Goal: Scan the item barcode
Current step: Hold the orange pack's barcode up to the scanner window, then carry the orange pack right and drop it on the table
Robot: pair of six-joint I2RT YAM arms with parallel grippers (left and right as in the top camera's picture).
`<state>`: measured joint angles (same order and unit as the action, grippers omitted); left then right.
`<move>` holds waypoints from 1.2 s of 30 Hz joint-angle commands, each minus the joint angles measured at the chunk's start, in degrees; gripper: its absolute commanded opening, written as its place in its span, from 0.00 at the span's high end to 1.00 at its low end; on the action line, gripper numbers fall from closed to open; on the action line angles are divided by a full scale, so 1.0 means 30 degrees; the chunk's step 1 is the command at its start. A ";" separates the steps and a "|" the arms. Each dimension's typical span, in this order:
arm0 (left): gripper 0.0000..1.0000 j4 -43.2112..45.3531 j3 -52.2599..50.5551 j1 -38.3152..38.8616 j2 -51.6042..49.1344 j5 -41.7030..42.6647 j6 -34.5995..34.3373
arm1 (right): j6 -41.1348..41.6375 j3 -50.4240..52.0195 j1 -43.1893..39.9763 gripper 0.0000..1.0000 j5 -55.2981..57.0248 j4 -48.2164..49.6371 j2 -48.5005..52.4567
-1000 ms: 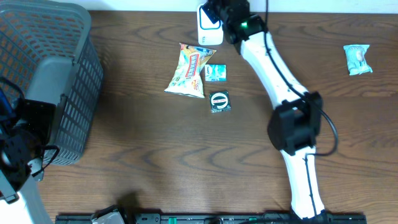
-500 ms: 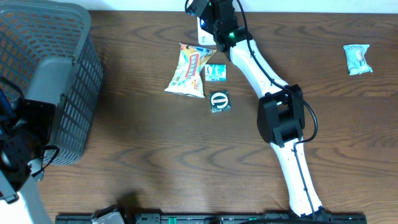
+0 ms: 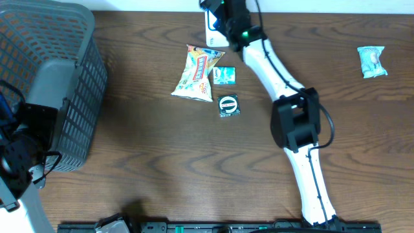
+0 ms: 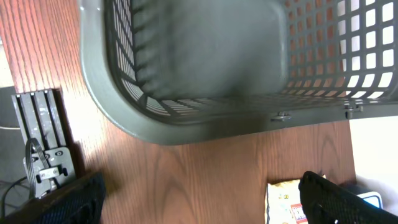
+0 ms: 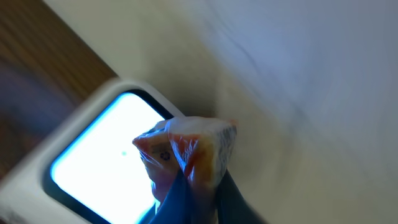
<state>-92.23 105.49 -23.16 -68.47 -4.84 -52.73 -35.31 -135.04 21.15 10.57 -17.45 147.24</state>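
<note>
In the scanning step, the right gripper pinches a small orange packet before the scanner, the left gripper is spread idle, and next the packet likely gets carried to the right and set down.

The counter is dark brown with a flowing wood grain, and the basket is plain grey with a grid of small square holes. The snack bag is yellow with red and white print, the sachet teal, the packet black with a white ring, and the pouch pale green and white. The right arm is white with black joints and a green light. The scanner is white with a bright bluish window, and the wrapper is orange-red and partly clear.
</note>
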 commanded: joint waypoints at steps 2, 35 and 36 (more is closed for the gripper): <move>0.02 -0.0896 0.0124 -0.0095 0.0000 -0.0182 -0.0102 | 0.3759 -0.0430 -0.2171 0.99 0.0313 -0.1872 -0.3082; 0.02 -0.0896 0.0124 -0.0095 0.0000 -0.0182 -0.0102 | 0.9508 0.2404 -1.1052 0.01 -1.4753 -1.3333 -0.3708; 0.02 -0.0896 0.0124 -0.0095 0.0000 -0.0182 -0.0102 | 0.9821 0.2594 -1.0783 0.01 -1.5948 -1.3311 -0.3708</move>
<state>-92.23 105.49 -23.16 -68.47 -4.84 -52.73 -9.32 -128.95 -14.00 -18.72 -57.28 136.46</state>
